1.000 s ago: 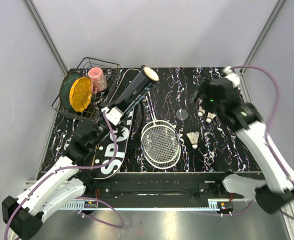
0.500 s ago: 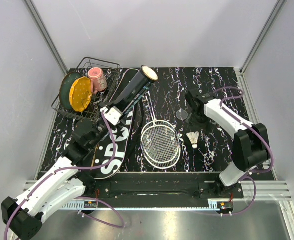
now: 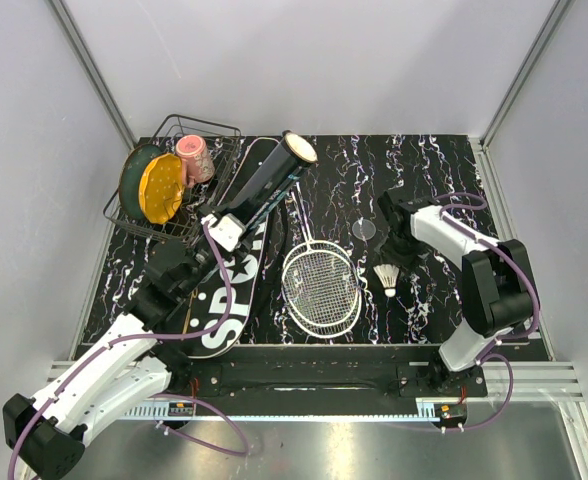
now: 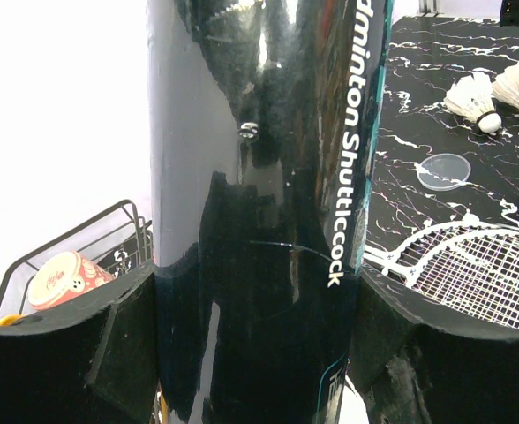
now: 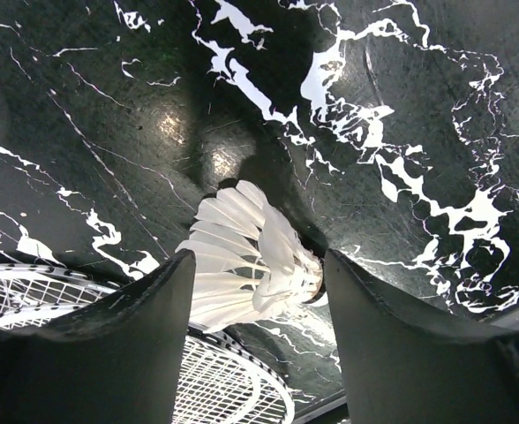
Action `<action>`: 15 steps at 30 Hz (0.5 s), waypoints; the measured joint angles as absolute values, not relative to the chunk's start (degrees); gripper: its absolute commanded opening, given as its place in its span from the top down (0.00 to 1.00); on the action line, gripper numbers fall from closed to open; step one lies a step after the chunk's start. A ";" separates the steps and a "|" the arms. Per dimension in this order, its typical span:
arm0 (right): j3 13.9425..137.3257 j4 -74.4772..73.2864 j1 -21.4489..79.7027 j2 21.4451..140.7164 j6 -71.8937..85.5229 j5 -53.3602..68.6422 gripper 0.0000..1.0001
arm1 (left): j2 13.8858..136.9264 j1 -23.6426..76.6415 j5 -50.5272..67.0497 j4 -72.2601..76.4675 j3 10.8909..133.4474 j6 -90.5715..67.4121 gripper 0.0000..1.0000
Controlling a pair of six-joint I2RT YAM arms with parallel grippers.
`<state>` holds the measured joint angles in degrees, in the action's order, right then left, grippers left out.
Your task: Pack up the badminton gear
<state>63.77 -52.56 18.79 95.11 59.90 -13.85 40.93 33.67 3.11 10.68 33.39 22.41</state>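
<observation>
My right pincer [image 5: 258,263] is open astride a shuttlecock [image 5: 242,252] lying on the surface [image 5: 418,132], its long axis running finger to finger. My left pincer [image 4: 255,344] grips the tube [image 4: 259,177].

White lettering runs lengthwise along the long black tube [image 4: 268,221] in the left wrist view; it reads "dminton Shuttlecock", and the start of the first word is cut off at the top edge; in the overhead view, large white capitals run along the black racket-shaped bag [image 3: 224,310], reading "SPOR", with the end of the word hidden; the pink cup [image 4: 61,278] carries dark print too small to read.
</observation>
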 measured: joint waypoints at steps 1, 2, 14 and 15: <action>63.61 -52.10 18.79 95.11 59.96 -13.78 0.40 | 40.93 33.67 3.18 10.61 33.39 22.41 0.93; 63.46 -51.83 18.79 95.11 60.03 -13.78 0.46 | 40.93 33.67 3.22 10.57 33.39 22.41 0.93; 62.17 -50.43 18.79 90.54 58.72 -13.13 1.00 | 41.10 33.67 4.78 10.11 33.39 22.24 0.94; 62.63 -50.30 18.76 88.92 56.99 -11.92 1.00 | 41.21 33.67 5.37 10.09 33.39 22.24 0.93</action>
